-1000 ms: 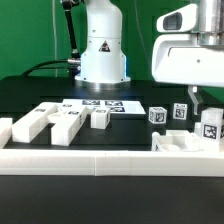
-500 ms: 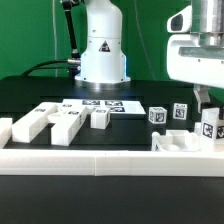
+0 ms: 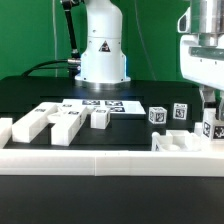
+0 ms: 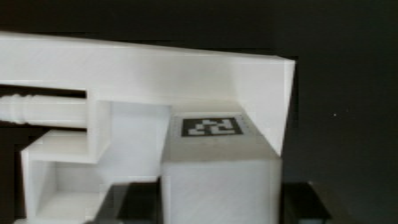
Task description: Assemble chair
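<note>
My gripper (image 3: 208,104) hangs at the exterior view's right, just above a white tagged chair part (image 3: 212,128) that stands behind a low white slab (image 3: 180,142). In the wrist view the gripper (image 4: 217,216) looks down on that white part (image 4: 214,175), with its square tag (image 4: 210,126). The dark fingertips (image 4: 132,206) show on either side of its post. The jaws are closed on the post. A ribbed white peg (image 4: 39,106) lies beside it. More white chair parts (image 3: 68,124) lie at the left, and two small tagged blocks (image 3: 158,115) stand mid-right.
The long low white rail (image 3: 100,158) runs along the table's front edge. The marker board (image 3: 102,103) lies in front of the robot's white base (image 3: 102,50). A green wall stands behind.
My gripper has stayed at the exterior view's right and still hangs over the right tagged part. That part has turned with the gripper; the other parts on the table have not moved.
</note>
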You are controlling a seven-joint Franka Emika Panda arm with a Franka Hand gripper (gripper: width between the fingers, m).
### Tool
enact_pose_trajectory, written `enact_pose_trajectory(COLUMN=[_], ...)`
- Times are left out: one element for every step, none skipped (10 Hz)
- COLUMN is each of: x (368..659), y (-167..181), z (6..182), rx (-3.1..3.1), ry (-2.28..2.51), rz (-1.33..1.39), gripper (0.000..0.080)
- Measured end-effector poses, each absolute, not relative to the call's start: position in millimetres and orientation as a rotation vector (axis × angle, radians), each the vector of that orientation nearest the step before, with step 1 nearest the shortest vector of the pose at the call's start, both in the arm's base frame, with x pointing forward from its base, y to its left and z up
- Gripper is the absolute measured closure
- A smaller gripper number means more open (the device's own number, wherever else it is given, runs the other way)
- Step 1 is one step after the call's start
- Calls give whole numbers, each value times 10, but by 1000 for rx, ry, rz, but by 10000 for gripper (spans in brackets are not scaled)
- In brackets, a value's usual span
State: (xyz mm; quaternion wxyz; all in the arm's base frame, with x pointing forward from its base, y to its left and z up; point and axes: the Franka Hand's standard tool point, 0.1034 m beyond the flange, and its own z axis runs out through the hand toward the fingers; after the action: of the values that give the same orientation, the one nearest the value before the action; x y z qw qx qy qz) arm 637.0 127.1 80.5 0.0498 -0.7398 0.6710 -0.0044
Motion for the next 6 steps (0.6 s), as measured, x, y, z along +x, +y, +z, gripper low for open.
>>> enact_pose_trajectory(x=[6370,6369,6371,6370,6367,6362], y=[1273,1272,1272,1293,1308,1321], z=[804,805,809,814,815,808], rx=[-2278,-2329,-2385,-2443,-2564,-2666], ry=[2016,1957,1889,1809,1638,1473], rz=[-15,-19,-24,-32,-44,-53], gripper=[436,254,171,156,156,151])
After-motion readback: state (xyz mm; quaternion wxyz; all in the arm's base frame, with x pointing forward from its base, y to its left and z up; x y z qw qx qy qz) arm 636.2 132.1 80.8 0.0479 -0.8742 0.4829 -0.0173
